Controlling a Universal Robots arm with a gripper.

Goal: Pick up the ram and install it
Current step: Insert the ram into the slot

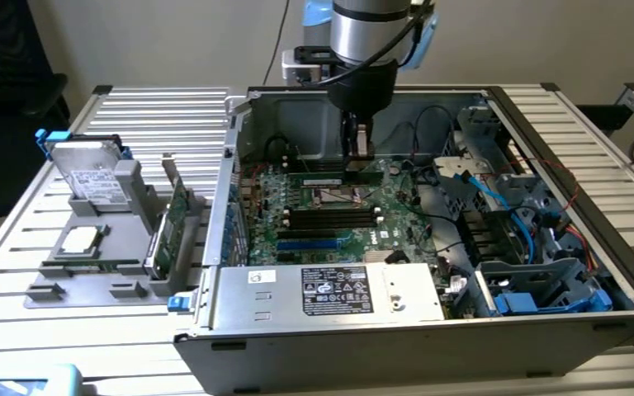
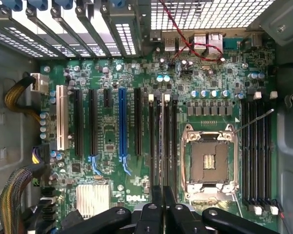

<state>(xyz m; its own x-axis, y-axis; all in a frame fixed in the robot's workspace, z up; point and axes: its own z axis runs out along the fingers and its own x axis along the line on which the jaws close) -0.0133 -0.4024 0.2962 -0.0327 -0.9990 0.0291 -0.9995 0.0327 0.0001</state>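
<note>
An open computer case [image 1: 405,356] lies on a slatted metal table [image 1: 141,107], and the robot arm reaches straight down into it. The claw [image 1: 358,157] is nearly closed, its fingers pinched on what appears to be the ram [image 1: 337,176], a thin green stick hanging directly beneath them. The ram sits just above the motherboard [image 1: 267,235], over a bank of black memory slots [image 2: 172,141] beside the empty processor socket [image 2: 208,161]. Its long axis runs across the exterior view from left to right, parallel to those slots. From the wrist it appears edge-on, in line with them.
</note>
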